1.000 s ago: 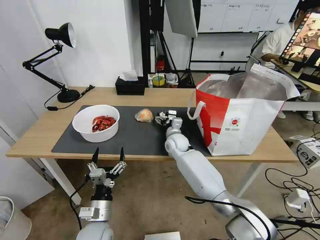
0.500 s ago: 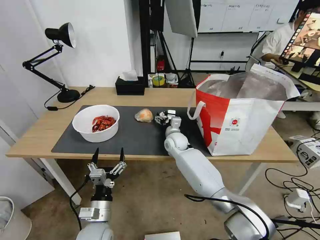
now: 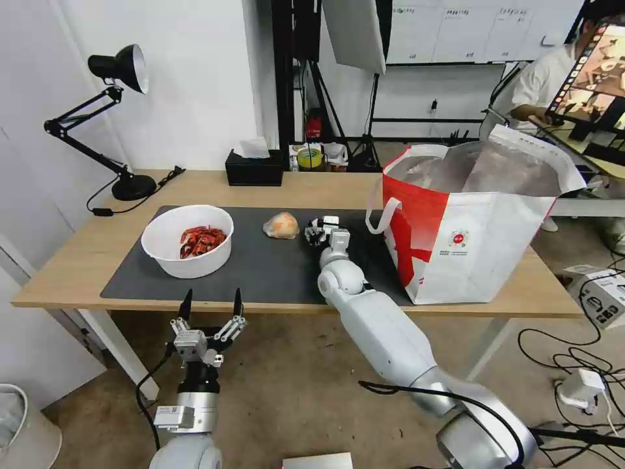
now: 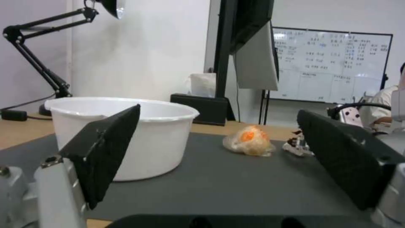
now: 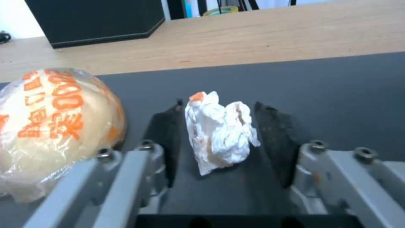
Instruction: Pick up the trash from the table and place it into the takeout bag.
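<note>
Tissue wad (image 5: 221, 131): mid-mat toward tabletop's far edge, beside wrapped orange lump (image 5: 55, 126), bracketed untouched by spread right gripper (image 5: 219, 139), set for pinching; left gripper (image 3: 211, 312) spread, parked below near edge.

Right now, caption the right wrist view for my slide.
Right gripper open around the tissue wad on the mat, wrapped lump beside it.

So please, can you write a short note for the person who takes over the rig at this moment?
Right gripper: low on the mat, jaws open either side of the tissue wad, no grip yet.
Left gripper: open, parked before the table's near edge.
On the mat: bowl of shells, wrapped orange lump beside the wad.
Takeout bag: standing open at the robot's right.
Done: nothing seen bagged.
Left: wad, lump, bowl.
</note>
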